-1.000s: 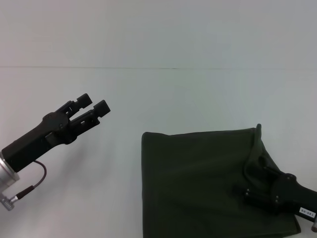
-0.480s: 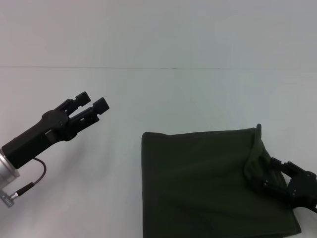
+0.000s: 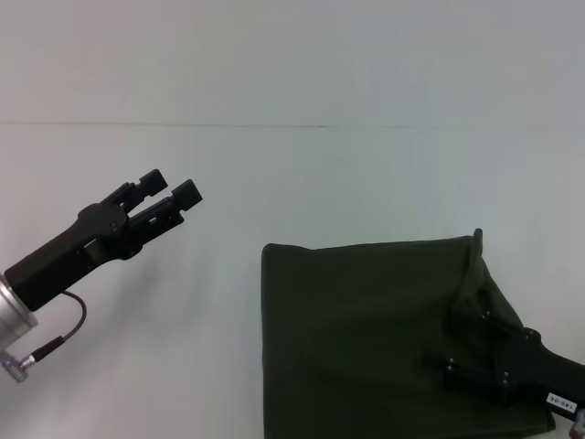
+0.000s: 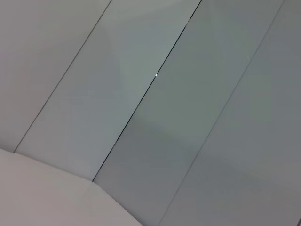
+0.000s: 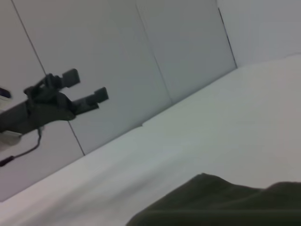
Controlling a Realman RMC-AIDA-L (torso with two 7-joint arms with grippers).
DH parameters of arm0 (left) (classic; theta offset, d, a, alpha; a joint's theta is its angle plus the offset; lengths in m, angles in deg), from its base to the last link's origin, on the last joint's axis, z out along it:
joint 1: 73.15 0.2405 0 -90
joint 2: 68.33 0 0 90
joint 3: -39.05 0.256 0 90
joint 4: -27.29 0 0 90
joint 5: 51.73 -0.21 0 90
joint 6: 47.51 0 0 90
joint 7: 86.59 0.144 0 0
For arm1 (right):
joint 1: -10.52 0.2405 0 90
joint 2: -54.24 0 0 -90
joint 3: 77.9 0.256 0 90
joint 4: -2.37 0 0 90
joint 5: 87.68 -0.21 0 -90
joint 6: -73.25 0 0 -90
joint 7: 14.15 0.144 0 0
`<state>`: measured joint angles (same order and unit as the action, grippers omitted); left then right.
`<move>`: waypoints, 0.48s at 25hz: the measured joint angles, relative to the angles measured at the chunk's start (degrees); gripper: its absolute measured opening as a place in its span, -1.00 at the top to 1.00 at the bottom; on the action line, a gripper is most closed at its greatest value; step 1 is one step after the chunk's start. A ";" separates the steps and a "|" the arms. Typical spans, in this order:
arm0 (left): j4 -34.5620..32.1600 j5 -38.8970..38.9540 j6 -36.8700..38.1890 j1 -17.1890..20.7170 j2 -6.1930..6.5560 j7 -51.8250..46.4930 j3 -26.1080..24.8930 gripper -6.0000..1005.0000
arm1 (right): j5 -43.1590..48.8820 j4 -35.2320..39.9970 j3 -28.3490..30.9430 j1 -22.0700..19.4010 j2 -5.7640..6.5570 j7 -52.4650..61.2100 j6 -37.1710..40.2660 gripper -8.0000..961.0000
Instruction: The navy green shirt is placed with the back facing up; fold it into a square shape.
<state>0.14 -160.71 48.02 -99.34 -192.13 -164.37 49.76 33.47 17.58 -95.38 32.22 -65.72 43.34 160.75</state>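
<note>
The navy green shirt (image 3: pixel 366 338) lies folded into a rough rectangle on the white table at the lower right, with a raised crease near its right edge. A strip of the shirt (image 5: pixel 225 205) also fills the bottom of the right wrist view. My right gripper (image 3: pixel 468 346) reaches in from the lower right corner, low over the shirt's right part, and its fingers stand apart with dark fabric showing between them. My left gripper (image 3: pixel 170 190) hangs open and empty above the bare table at the left, well away from the shirt. The right wrist view shows the left gripper (image 5: pixel 87 85) farther off.
The white table (image 3: pixel 302 183) stretches around the shirt, with a thin seam line across its far part. A cable (image 3: pixel 55 343) hangs from the left arm's wrist. The left wrist view holds only grey wall panels (image 4: pixel 155 94) and the white table's edge.
Half a second ago the right gripper had drawn back toward the right edge; it has now come back leftward over the shirt's right part. The left arm has barely moved.
</note>
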 joint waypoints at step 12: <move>0.00 0.41 -0.28 0.00 0.06 0.00 0.00 -0.88 | -0.47 0.05 1.47 -0.41 0.24 2.47 -4.62 -0.90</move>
<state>0.13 -160.30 47.74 -99.34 -192.07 -164.36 49.77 33.00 17.63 -93.91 31.81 -65.49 45.81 156.14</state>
